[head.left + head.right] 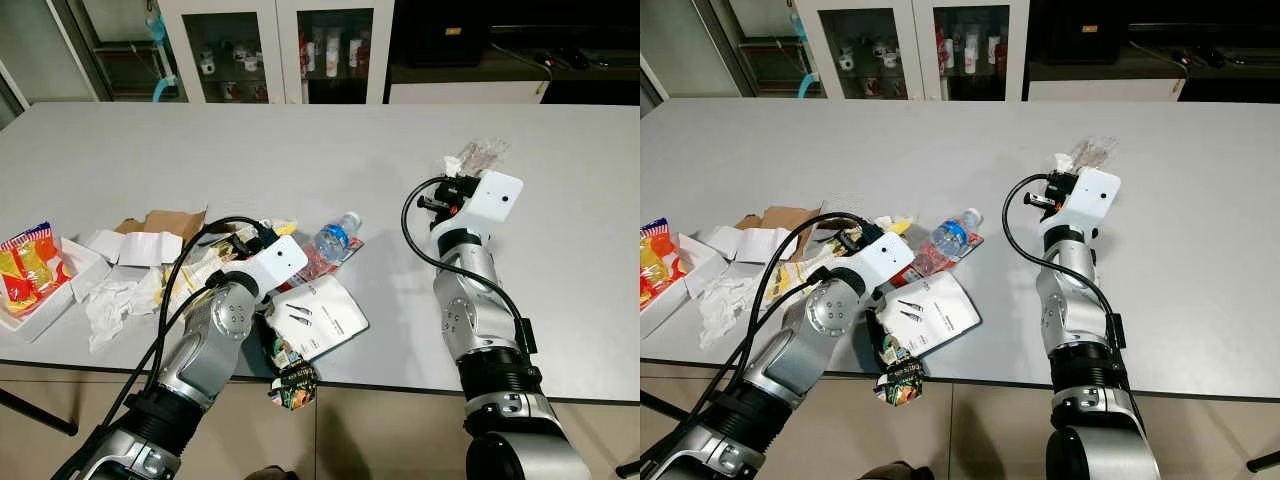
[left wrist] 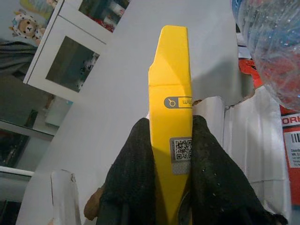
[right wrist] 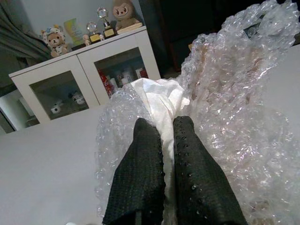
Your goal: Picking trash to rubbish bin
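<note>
Grey table (image 1: pixel 300 150) spans the head views; white glass-door cabinet (image 1: pixel 275 45) at the upper centre behind it.

Left gripper (image 2: pixel 171 136): jaws clenched on a yellow paper strip (image 2: pixel 172 93), which stands up between the two black fingers (image 2: pixel 133 173) and carries a small QR sticker. In the left eye view this gripper sits left of centre, low over the litter pile, the arm coming up from the lower left corner.

Right gripper (image 3: pixel 166 133): jaws clenched on a wad of bubble wrap (image 3: pixel 234 108) with a crumpled white tissue (image 3: pixel 157 96) pinched at the fingertips. In the left eye view the bubble wrap (image 1: pixel 482 153) shows right of centre, just above the white wrist housing, over bare table. Whether it touches the tabletop: cannot tell.

Litter on the table, lower left to centre of the left eye view:
- clear plastic bottle (image 1: pixel 336 236), on its side, just right of the left wrist
- white printed leaflet (image 1: pixel 318 316) at the near table edge, right of the left forearm
- dark printed wrapper (image 1: pixel 291 381) hanging over the table edge
- torn brown cardboard (image 1: pixel 165 222) and white paper scraps (image 1: pixel 138 247) beside it
- crumpled white tissue paper (image 1: pixel 112 303)
- white tray (image 1: pixel 40 295) at the far left edge, holding red and yellow snack packets (image 1: pixel 28 265)
</note>
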You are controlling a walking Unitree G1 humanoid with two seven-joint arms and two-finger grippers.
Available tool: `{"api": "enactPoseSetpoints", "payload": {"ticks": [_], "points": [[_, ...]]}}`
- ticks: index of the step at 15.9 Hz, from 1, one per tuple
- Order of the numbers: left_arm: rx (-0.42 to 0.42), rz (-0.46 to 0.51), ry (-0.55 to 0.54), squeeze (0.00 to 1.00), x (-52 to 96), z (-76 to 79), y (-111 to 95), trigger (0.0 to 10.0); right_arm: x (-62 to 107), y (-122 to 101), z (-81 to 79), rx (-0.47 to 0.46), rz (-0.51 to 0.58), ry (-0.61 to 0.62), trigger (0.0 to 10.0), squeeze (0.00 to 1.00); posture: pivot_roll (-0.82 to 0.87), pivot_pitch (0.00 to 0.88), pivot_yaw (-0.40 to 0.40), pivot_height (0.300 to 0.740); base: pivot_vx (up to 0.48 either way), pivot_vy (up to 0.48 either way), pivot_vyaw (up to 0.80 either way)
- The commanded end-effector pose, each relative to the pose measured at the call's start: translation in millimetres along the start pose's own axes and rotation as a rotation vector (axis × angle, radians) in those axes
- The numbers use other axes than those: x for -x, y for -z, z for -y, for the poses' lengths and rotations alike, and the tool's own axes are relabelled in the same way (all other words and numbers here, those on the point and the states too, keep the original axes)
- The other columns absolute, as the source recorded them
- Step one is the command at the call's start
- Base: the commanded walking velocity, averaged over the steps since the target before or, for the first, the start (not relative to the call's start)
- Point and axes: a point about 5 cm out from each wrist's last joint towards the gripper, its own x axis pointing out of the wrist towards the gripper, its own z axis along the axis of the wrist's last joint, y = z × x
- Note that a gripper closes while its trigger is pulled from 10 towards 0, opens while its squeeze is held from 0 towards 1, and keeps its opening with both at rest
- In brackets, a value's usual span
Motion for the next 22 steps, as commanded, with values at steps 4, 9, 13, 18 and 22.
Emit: {"api": "enactPoseSetpoints", "payload": {"ticks": [4, 9, 13, 18, 22], "points": [[-0.018, 0.014, -0.047, 0.00, -3.4, -10.7, -7, 10.0, -3.4, -5, -3.7, 0.000, 0.014, -0.010, 10.0, 0.00, 0.03, 0.022, 0.061, 0.740, 0.000, 0.000, 0.00], [-0.029, 0.135, -0.186, 0.00, -3.7, -42.3, -39, 10.0, -3.7, -6, -4.8, -0.003, 0.015, -0.013, 10.0, 0.00, 0.03, 0.017, 0.060, 0.740, 0.000, 0.000, 0.00], [-0.088, 0.212, -0.280, 0.00, -1.4, -56.8, -57, 10.0, -3.7, -6, -4.5, -0.004, 0.016, -0.012, 10.0, 0.00, 0.03, 0.014, 0.059, 0.740, 0.000, 0.000, 0.00], [0.016, 0.334, -0.394, 0.00, 5.6, -68.5, -74, 10.0, -4.0, -7, -4.8, -0.007, 0.021, -0.012, 10.0, 0.00, 0.03, 0.012, 0.059, 0.740, 0.000, 0.000, 0.00], [0.227, 0.420, -0.437, 0.00, 10.9, -68.7, -74, 10.0, -3.6, -14, -6.5, -0.025, 0.076, -0.019, 10.0, 0.00, 0.03, 0.011, 0.059, 0.740, 0.000, 0.000, 0.00]]}}
